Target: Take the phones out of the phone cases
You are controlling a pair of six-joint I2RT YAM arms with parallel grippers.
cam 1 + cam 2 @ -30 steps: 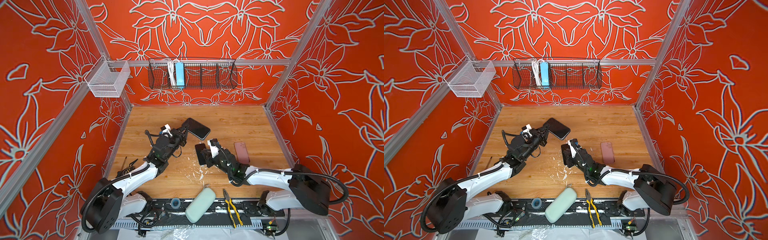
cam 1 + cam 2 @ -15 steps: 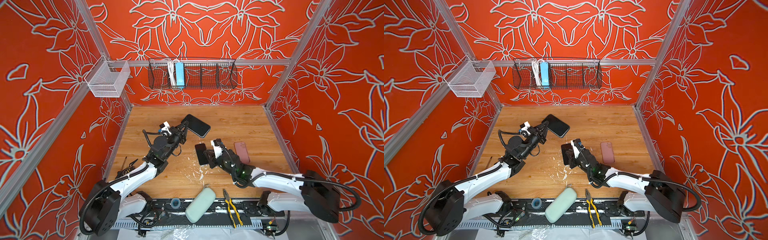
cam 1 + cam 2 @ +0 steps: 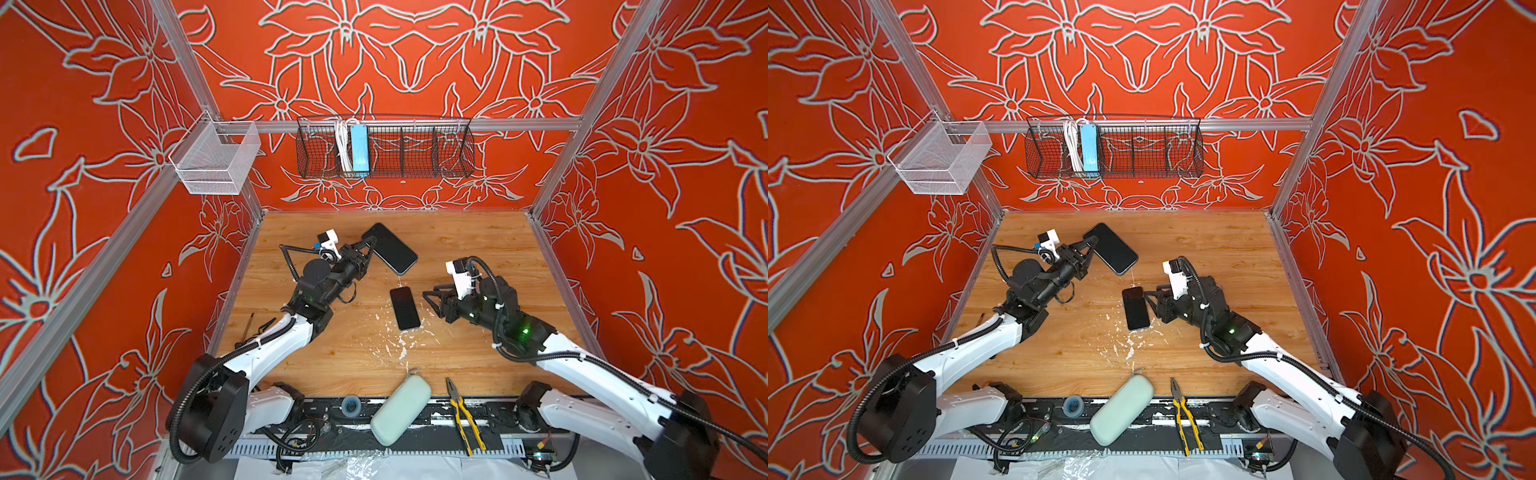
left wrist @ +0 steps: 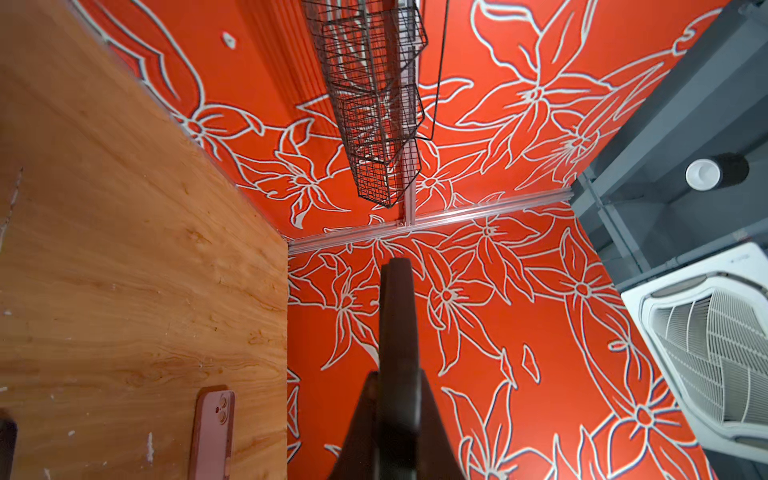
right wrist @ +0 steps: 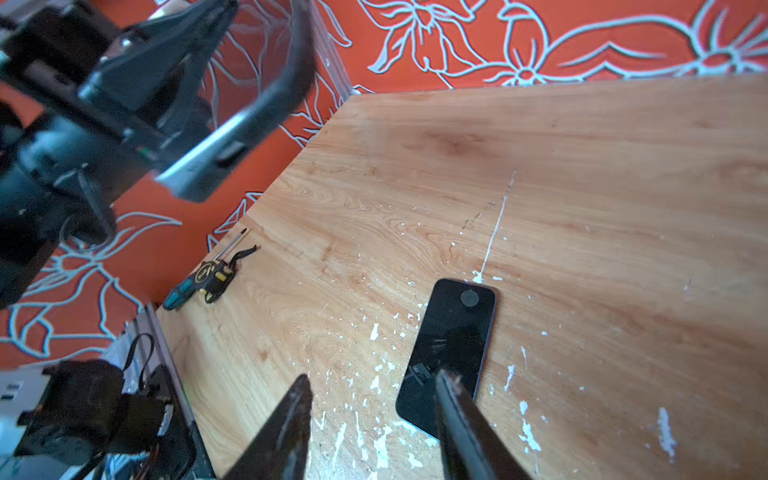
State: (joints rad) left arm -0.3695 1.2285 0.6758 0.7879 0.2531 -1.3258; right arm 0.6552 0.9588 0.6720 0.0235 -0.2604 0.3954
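**Phone flat on table, case up in left gripper**

Count: two arms, two grippers. One black phone [image 3: 404, 307] and one black phone case [image 3: 390, 249]. One pink-cased phone [image 4: 212, 432], seen only in the left wrist view. One black wire basket [image 3: 415, 149] on the back wall, holding one blue power strip [image 3: 359, 147]. One white mesh basket [image 3: 216, 160] on the left wall. At the front edge: one pale green pouch [image 3: 401, 409], one pair of yellow-handled pliers [image 3: 465, 415], one tape roll [image 3: 350, 405]. One screwdriver [image 5: 208, 278] by the table's left edge.

In the way: the right arm covers the wood to the right of the phone in both top views. White flecks litter the table [image 3: 478, 241] around the phone.

Left gripper [image 3: 370, 244]: clamped on one end of the phone case, which is held tilted, clear of the table.

Right gripper [image 5: 374, 376]: jaws parted, holding nothing.

The phone lies screen up mid-table, out of the case and apart from it, well below the right gripper's fingertips. In the right wrist view one fingertip overlaps the phone's near end. They do not touch.
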